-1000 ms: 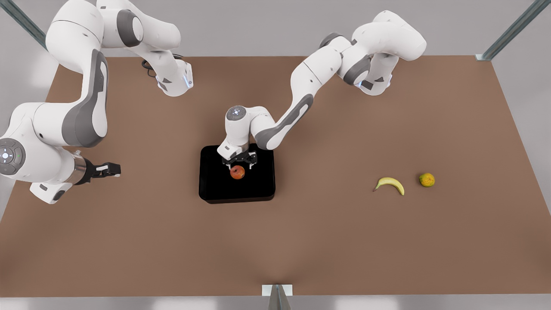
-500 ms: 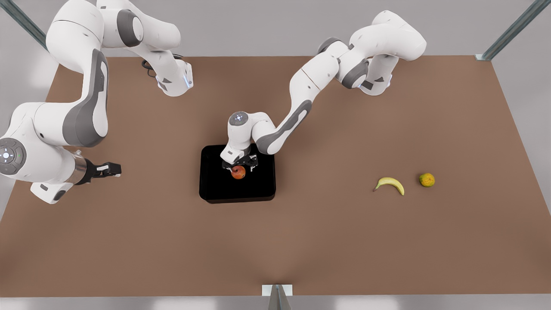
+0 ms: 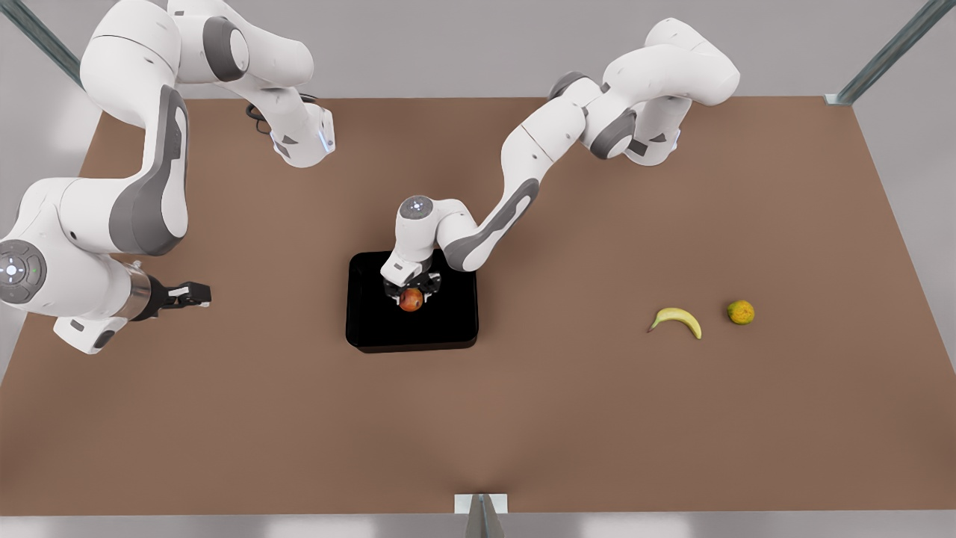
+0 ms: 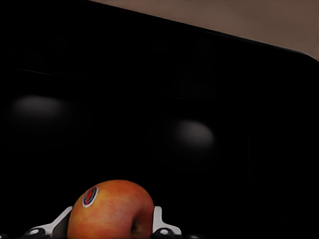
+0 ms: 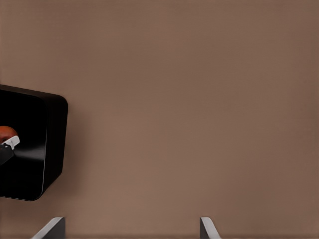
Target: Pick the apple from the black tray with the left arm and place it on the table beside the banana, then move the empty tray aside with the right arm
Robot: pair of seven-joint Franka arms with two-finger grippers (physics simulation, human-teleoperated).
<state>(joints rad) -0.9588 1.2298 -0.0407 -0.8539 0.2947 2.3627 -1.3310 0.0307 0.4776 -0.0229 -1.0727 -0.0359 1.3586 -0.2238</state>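
You're looking at 1 apple (image 3: 411, 300) w/ a small round red-blue sticker, text unreadable, sitting in the black tray (image 3: 373, 329) mid-table (image 3: 523, 418). Left gripper (image 3: 410, 293) is closing around it; right gripper (image 3: 196, 294) is waiting spread open at the front view's left. 1 banana (image 3: 677, 319), 1 yellow-green fruit (image 3: 741, 312) lying well apart from tray.

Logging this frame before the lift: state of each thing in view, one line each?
apple: on the black tray, between the left gripper's fingers
black tray: flat on the table, apple on it
left gripper: down around the apple, grip cannot be told
right gripper: open, waiting above the table at the front view's left
banana: lying on the table
yellow-green fruit: on the table beside the banana
table: carries the lot
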